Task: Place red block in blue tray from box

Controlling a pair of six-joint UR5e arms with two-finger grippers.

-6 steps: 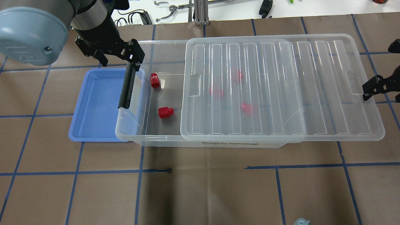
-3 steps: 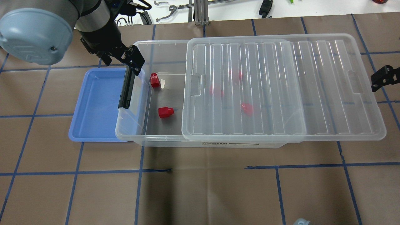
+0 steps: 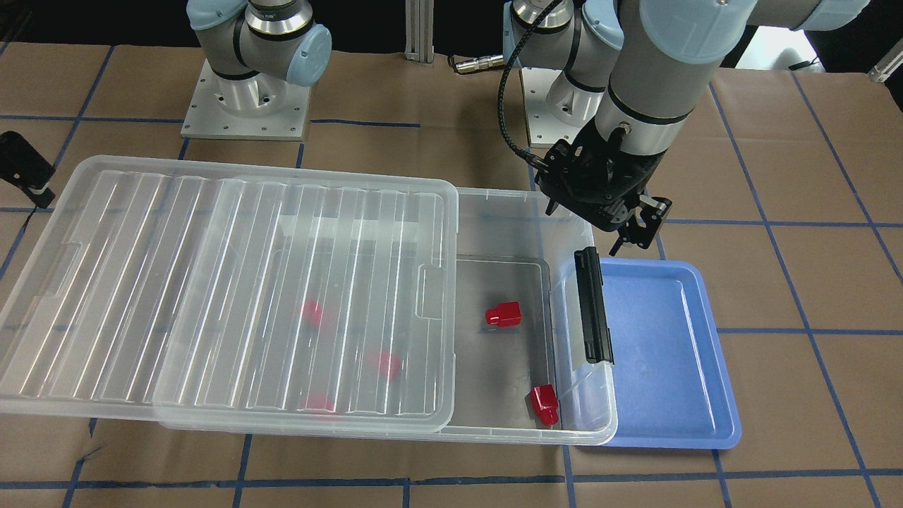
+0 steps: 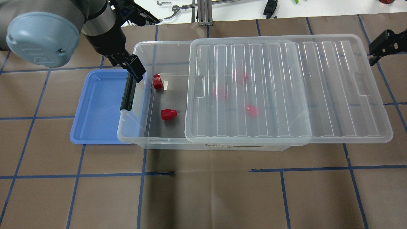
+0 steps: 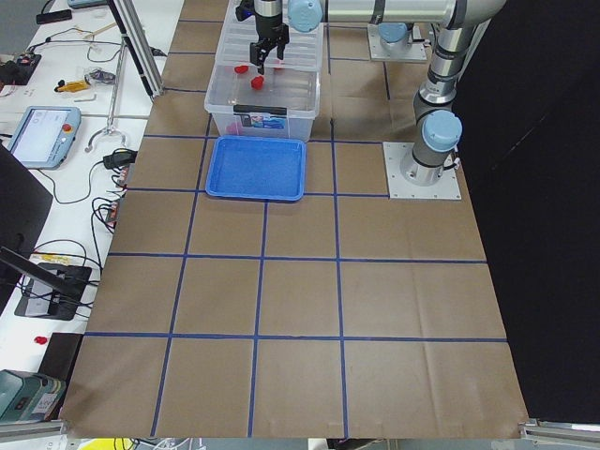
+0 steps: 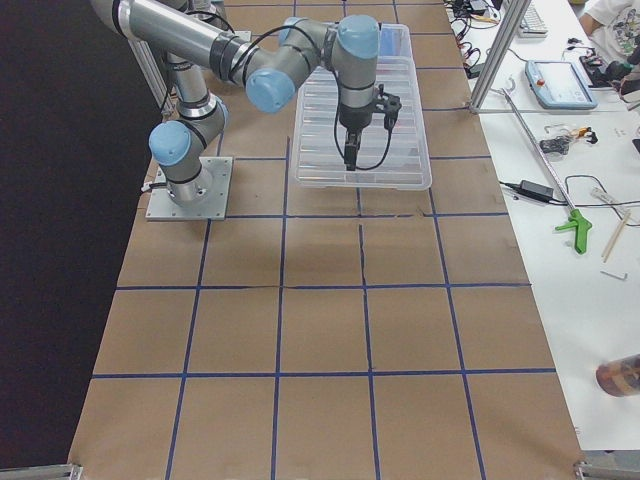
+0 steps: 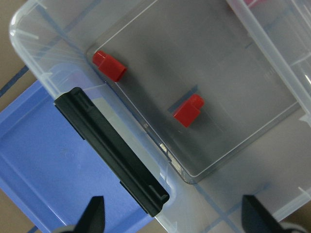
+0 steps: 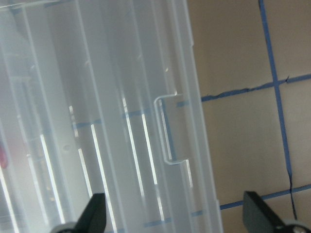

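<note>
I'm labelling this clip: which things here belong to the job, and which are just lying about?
Job: red blocks, blue tray, box, its lid, left gripper.
Lying about: pendant, green-handled tool, both on the side benches.

left gripper [image 7: 172,216] spread wide, empty | right gripper [image 8: 175,211] spread wide, empty
</note>
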